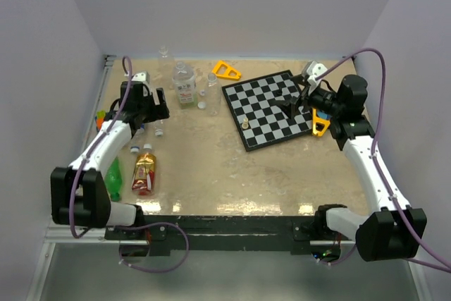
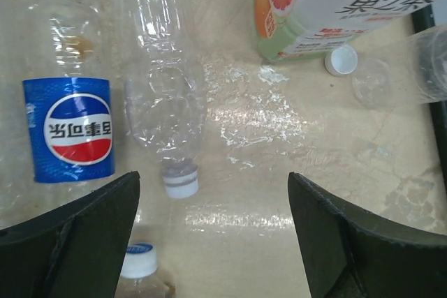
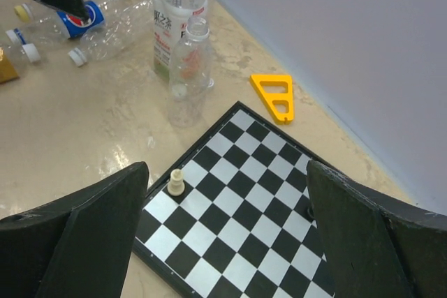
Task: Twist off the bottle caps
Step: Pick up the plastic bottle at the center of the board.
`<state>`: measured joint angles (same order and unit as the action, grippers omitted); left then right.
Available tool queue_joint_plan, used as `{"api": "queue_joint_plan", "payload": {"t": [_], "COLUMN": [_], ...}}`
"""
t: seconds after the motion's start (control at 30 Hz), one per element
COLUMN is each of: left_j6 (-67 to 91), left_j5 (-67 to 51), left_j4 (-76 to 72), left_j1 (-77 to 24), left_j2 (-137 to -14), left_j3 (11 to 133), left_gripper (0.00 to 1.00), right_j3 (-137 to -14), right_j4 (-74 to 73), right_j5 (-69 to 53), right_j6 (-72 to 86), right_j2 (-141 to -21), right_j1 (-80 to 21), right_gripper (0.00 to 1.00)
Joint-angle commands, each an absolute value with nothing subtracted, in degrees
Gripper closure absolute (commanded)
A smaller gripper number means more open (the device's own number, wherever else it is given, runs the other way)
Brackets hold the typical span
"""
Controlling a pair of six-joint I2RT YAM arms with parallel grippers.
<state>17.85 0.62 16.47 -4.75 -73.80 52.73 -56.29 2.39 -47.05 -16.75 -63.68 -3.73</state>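
In the left wrist view a clear bottle (image 2: 164,95) lies on the table, its white cap (image 2: 180,181) pointing toward my left gripper (image 2: 213,242). That gripper is open, with nothing between its fingers, still well above the cap. A cola-label bottle (image 2: 68,130) lies to the left. A further capped bottle (image 2: 140,262) shows beside the left finger. A loose white cap (image 2: 341,60) rests by the white-green-orange labelled bottle (image 2: 328,5). My right gripper (image 3: 227,242) hangs open over the chessboard (image 3: 244,193), holding nothing. From above, the left gripper (image 1: 151,107) is at the table's left and the right gripper (image 1: 299,103) at its right.
A red-yellow bottle (image 1: 144,173) and a green bottle (image 1: 113,180) lie near the front left. Upright bottles (image 1: 184,86) stand at the back centre. A small chess piece (image 3: 177,183) stands on the board. A yellow triangle (image 1: 226,70) lies at the back near the wall.
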Motion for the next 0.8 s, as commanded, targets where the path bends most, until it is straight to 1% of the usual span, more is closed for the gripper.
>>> {"api": "queue_joint_plan", "payload": {"t": [0.0,0.13,0.17,0.4,0.77], "left_j6": [19.5,19.2,18.4,17.9,18.3], "left_j5": [-0.3,7.7,9.1,8.8,10.5], "left_j4": [18.1,21.4,21.5,24.2,23.0], "left_j1": [-4.7,-4.7,-4.7,-4.7,-4.7], "left_j2": [-81.5,-88.1,-91.6,-101.1,-106.3], "left_j3": [60.8,65.7,67.7,75.7,77.5], "left_gripper": [0.1,0.1,0.11,0.11,0.12], "right_j3": [-56.3,-56.3,-56.4,-57.7,-57.7], "right_j4": [0.1,-1.3,-1.9,-5.9,-6.9], "right_j5": [-51.8,-53.3,-54.7,-57.3,-58.9], "right_j6": [-20.5,-21.8,-22.5,-25.7,-27.2], "right_j2": [-65.7,-66.6,-67.6,-70.6,-72.0], "right_j1": [-3.2,-3.1,-3.2,-3.1,-3.1], "right_gripper": [0.02,0.02,0.02,0.02,0.02]}}
